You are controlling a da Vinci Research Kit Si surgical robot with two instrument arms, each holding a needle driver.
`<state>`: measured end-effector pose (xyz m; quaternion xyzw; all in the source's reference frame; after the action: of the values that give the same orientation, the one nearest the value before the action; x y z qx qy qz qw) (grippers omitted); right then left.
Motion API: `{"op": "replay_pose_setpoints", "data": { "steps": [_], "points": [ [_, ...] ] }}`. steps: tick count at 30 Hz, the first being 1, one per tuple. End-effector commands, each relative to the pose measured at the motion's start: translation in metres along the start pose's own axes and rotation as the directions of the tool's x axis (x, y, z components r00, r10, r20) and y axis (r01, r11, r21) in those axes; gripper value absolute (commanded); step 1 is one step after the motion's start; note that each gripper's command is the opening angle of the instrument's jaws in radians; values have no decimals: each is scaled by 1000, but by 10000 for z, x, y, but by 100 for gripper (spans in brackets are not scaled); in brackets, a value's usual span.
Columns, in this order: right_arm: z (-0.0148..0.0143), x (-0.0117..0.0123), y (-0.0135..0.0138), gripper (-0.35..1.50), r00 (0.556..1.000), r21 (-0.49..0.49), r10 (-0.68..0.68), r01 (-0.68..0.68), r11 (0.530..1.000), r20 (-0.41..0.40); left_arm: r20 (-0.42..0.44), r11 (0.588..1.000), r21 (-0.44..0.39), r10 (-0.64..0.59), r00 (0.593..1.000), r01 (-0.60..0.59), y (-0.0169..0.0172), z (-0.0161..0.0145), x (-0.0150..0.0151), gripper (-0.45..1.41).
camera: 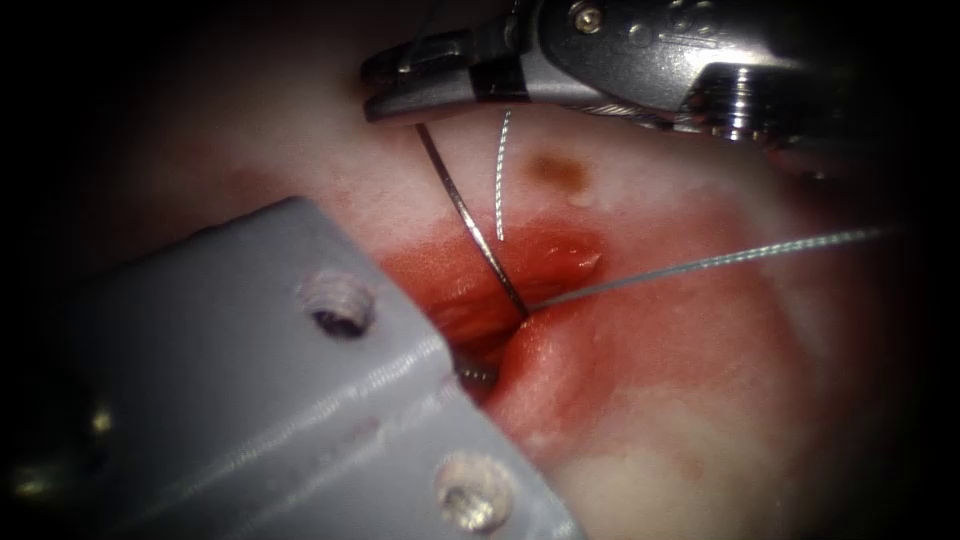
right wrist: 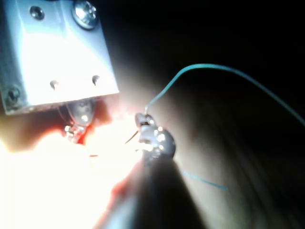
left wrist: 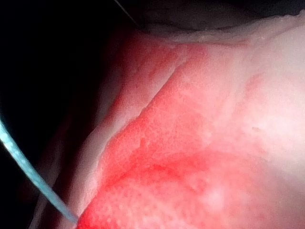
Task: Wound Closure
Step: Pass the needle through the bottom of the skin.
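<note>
In the endoscope view the right tool (camera: 385, 95) comes in from the upper right. Its jaws are shut on the upper end of the curved needle (camera: 465, 215). The needle slants down across the red cut (camera: 480, 300), and its lower end meets the cut's right lip in the tissue (camera: 650, 400). From that same spot a thread (camera: 700, 265) runs out taut to the right. The right wrist view shows the right tool (right wrist: 151, 138) with thread (right wrist: 209, 67) arching away from it. A metal glint of the left tool (camera: 476, 375) sits down in the cut.
A short loose piece of thread (camera: 501, 175) lies on the pale tissue above the cut, beside the needle. A brown spot (camera: 557, 170) marks the tissue to its right. Red fluid stains the tissue around the cut. In the left wrist view, thread (left wrist: 28, 171) reaches the red tissue (left wrist: 190, 152).
</note>
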<state>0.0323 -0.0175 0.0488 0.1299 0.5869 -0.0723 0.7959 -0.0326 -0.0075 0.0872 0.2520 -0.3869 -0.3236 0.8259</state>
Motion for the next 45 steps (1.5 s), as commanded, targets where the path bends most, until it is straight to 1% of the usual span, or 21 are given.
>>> {"op": "replay_pose_setpoints", "data": {
  "steps": [1, 6, 14, 20, 22, 25, 29, 30, 31, 39, 42, 45],
  "points": [
    [8, 7, 10, -35, 1000, -2, -20, 20, 1000, -5, 4, 1000, -2, 4, 1000, -4, 5, -1, -10, -45],
    [11, 0, 6, -35, 999, 8, -39, 38, 999, 14, 4, 1000, -1, 4, 1000, -4, 5, -2, -10, -45],
    [8, -1, 3, -35, 999, 15, -43, 43, 999, 13, 4, 1000, 0, 5, 1000, -5, 5, -2, -10, -45],
    [9, -1, -1, -35, 1000, 26, 12, -13, 1000, 9, 3, 1000, 1, 5, 1000, -5, 5, -3, -10, -45],
    [10, -1, -3, -35, 1000, 50, 17, -17, 999, 5, 3, 1000, 1, 5, 1000, -5, 5, -3, -9, -45],
    [12, -3, -7, -35, 999, 115, 43, -41, 993, -7, 3, 1000, 2, 6, 1000, -6, 5, -3, -10, -45],
    [14, -5, -9, -35, 996, 125, 92, -91, 988, -3, 3, 1000, 2, 6, 1000, -6, 5, -3, -9, -45],
    [13, -6, -9, -35, 991, 123, 134, -133, 983, 6, 3, 1000, 2, 6, 1000, -6, 5, -4, -9, -45],
    [13, -6, -8, -35, 989, 117, 145, -145, 982, 5, 3, 1000, 2, 6, 1000, -6, 5, -4, -9, -45],
    [10, -4, 0, -35, 987, 64, 158, -159, 985, 12, 4, 1000, 1, 5, 1000, -5, 4, -3, -9, -45],
    [6, 0, 6, -35, 996, 17, 93, -93, 995, 15, 4, 1000, 0, 5, 1000, -5, 4, -3, -9, -45],
    [4, 2, 9, -35, 995, 11, 101, -101, 995, 10, 4, 1000, 0, 5, 1000, -5, 3, -2, -10, -45]
  ]
}}
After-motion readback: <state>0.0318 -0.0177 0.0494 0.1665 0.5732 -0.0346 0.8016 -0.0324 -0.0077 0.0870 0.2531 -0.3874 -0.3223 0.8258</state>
